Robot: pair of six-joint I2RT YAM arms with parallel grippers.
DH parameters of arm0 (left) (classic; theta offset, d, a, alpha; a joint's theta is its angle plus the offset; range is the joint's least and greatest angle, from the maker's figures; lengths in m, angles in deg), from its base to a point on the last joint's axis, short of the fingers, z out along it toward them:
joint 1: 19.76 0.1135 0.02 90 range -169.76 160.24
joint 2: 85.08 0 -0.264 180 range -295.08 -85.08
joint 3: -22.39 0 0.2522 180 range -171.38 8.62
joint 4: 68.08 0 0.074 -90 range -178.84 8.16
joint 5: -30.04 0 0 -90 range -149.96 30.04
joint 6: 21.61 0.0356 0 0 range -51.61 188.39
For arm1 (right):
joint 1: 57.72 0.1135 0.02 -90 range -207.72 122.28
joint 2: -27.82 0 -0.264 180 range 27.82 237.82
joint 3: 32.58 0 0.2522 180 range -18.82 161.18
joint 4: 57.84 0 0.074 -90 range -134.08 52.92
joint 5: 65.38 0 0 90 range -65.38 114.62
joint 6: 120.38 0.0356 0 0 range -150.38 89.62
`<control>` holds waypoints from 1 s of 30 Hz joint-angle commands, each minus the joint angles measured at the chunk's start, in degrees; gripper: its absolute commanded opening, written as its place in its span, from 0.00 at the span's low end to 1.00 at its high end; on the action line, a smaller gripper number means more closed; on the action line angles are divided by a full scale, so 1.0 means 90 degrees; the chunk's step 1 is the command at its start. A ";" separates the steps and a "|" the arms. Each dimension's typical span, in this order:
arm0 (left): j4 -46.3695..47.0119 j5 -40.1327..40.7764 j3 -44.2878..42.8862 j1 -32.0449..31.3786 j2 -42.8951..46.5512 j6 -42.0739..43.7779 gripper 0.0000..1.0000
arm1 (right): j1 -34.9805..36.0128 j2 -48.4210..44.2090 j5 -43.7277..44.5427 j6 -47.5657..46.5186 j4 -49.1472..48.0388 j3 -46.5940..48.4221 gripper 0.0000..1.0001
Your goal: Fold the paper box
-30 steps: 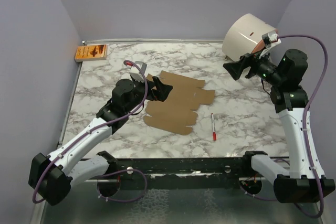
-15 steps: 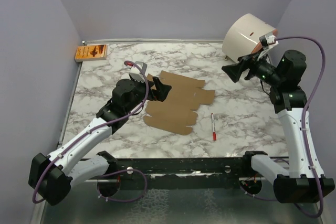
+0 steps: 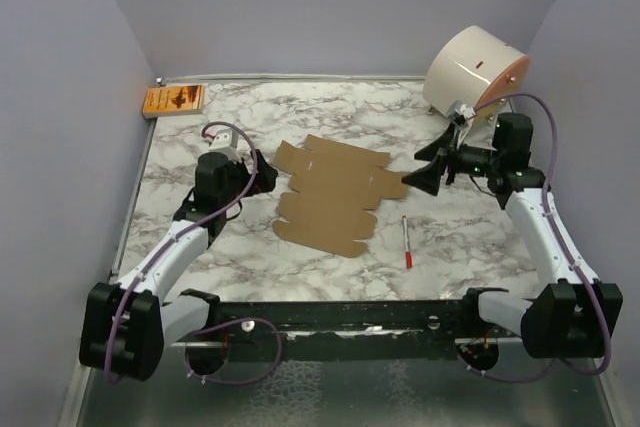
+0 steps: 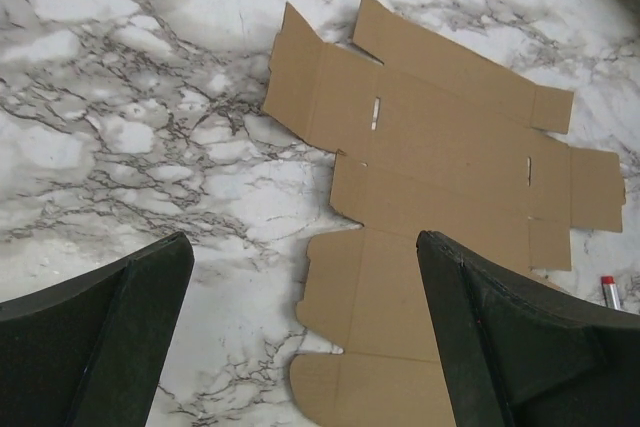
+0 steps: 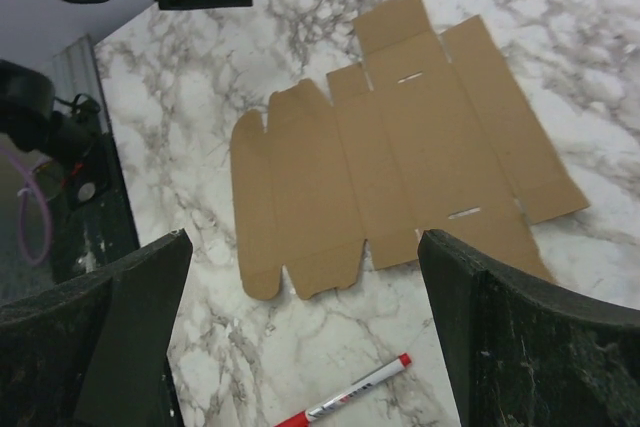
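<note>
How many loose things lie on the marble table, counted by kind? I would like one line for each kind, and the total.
Flat brown cardboard box sheet: 1
White pen with red cap: 1
Orange printed packet: 1
Big white cylinder: 1
Total: 4

Around the paper box (image 3: 335, 192) I had open tabletop (image 3: 460, 237) on every side; only a pen (image 3: 406, 242) lay just right of it, and a white drum (image 3: 470, 72) stood beyond its far-right corner.
</note>
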 commanded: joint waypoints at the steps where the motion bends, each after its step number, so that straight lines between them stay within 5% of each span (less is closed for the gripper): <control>1: 0.0803 -0.1113 0.0152 0.0309 -0.0507 -0.0531 0.98 | -0.0041 0.0240 -0.1172 -0.0296 -0.0567 -0.0436 0.99; 10: 0.1728 -0.1450 -0.0183 0.0669 -0.1997 -0.0976 0.93 | -0.0041 0.0458 -0.1363 -0.0116 -0.1259 -0.1071 0.99; 16: 0.1737 -0.1347 -0.0999 0.0762 -0.3251 -0.0736 0.78 | -0.0041 0.0766 -0.1455 0.0062 -0.1260 -0.1036 0.99; 26: 0.2329 -0.1582 -0.1622 0.0778 -0.4551 -0.0653 0.70 | -0.0041 0.0773 -0.1434 0.0454 -0.1580 -0.1147 0.99; 30: 0.2466 -0.1897 -0.1965 0.0787 -0.5008 -0.0595 0.58 | -0.0041 0.0800 -0.1425 0.0472 -0.1584 -0.1137 0.99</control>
